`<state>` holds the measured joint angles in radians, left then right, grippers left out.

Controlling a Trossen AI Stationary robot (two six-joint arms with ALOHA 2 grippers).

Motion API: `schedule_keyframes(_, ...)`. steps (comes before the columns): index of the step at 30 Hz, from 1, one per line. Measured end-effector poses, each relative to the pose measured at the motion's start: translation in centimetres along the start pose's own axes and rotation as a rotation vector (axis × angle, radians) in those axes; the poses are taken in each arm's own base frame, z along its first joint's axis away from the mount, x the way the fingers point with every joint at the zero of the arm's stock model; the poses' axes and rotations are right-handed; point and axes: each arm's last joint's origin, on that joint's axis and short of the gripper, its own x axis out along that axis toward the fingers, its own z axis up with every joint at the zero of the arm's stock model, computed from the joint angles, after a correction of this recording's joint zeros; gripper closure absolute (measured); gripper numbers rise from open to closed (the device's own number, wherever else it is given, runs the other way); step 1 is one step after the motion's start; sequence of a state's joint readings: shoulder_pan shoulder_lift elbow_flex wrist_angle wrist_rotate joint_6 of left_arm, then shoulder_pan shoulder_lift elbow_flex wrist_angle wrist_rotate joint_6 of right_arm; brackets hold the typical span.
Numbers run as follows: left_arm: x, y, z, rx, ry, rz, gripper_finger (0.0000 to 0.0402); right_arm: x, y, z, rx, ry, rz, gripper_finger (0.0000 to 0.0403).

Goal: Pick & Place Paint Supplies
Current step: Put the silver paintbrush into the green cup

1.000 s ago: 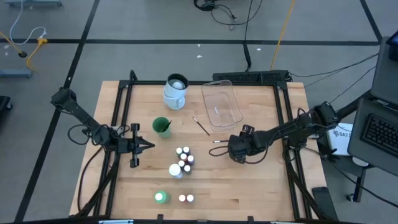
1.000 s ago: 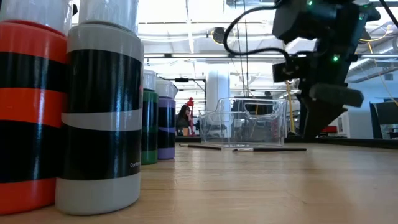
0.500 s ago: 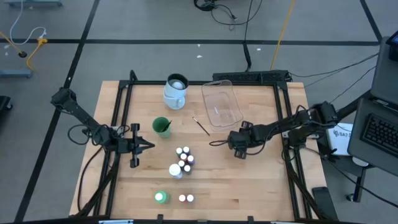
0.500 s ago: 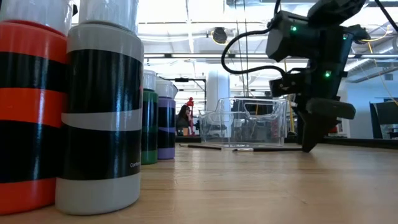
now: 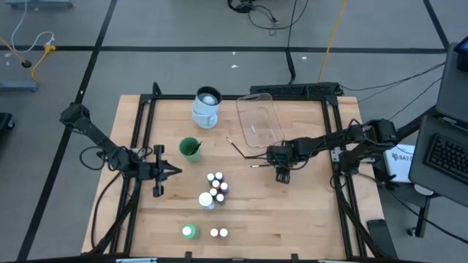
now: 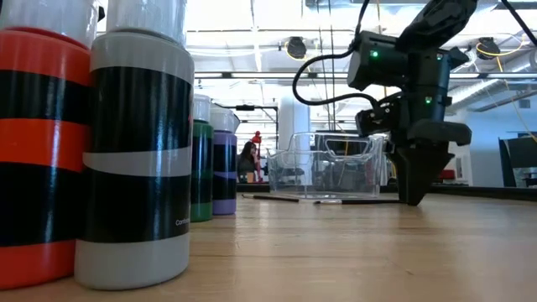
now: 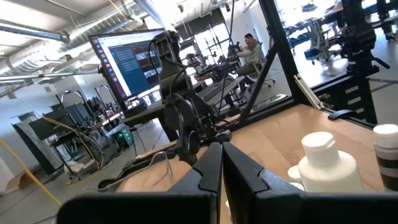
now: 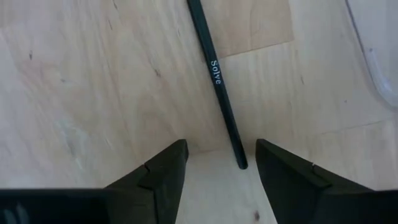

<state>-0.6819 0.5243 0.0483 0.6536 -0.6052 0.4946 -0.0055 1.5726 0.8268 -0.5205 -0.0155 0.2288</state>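
Observation:
A dark-handled brush (image 8: 214, 74) marked "Solve" lies flat on the wooden table (image 5: 307, 212), near the clear tray (image 5: 261, 120). My right gripper (image 8: 217, 167) points steeply down, open. Its fingers stand on either side of the brush's end (image 8: 240, 163) without touching it. In the low view its fingertips (image 6: 411, 198) reach almost to the tabletop beside the brush (image 6: 361, 201). A second, thin brush (image 5: 235, 147) lies to the left. Small white-capped paint bottles (image 5: 216, 186) stand mid-table. My left gripper (image 5: 172, 172) waits shut at the table's left edge.
A white jug (image 5: 207, 107) and a green cup (image 5: 190, 148) stand at the far left of the table. A green bottle (image 5: 189, 231) and two small bottles (image 5: 219, 233) stand near the front edge. Black frame rails (image 5: 338, 146) border the table's sides.
My right gripper has come down over the dark brush's end, tipping to point more steeply down. Nothing on the table has moved.

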Motion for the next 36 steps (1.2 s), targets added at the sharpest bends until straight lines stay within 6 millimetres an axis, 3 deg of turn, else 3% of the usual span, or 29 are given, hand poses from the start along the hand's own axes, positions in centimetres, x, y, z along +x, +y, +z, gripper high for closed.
schedule_keyframes(4,0.0,0.0,-0.1,0.004,0.006,-0.003,0.0382,0.0,0.5,-0.1,0.032,0.012,0.056,0.0227)
schedule_keyframes(11,0.0,0.0,-0.1,-0.002,0.006,-0.003,0.0382,0.0,3.1,-0.9,0.004,0.039,0.124,0.0254)
schedule_keyframes(17,0.0,0.0,-0.1,-0.002,0.006,-0.003,0.0382,0.1,4.8,-1.4,0.065,-0.032,0.005,0.0265)
schedule_keyframes(29,0.0,0.0,-0.1,0.003,0.005,-0.003,0.0382,0.1,5.1,-0.7,0.256,-0.138,-0.02,0.0257)
schedule_keyframes(36,0.0,0.0,-0.1,0.001,0.005,-0.003,0.0382,0.8,4.9,-0.2,0.272,-0.154,-0.029,0.0258)
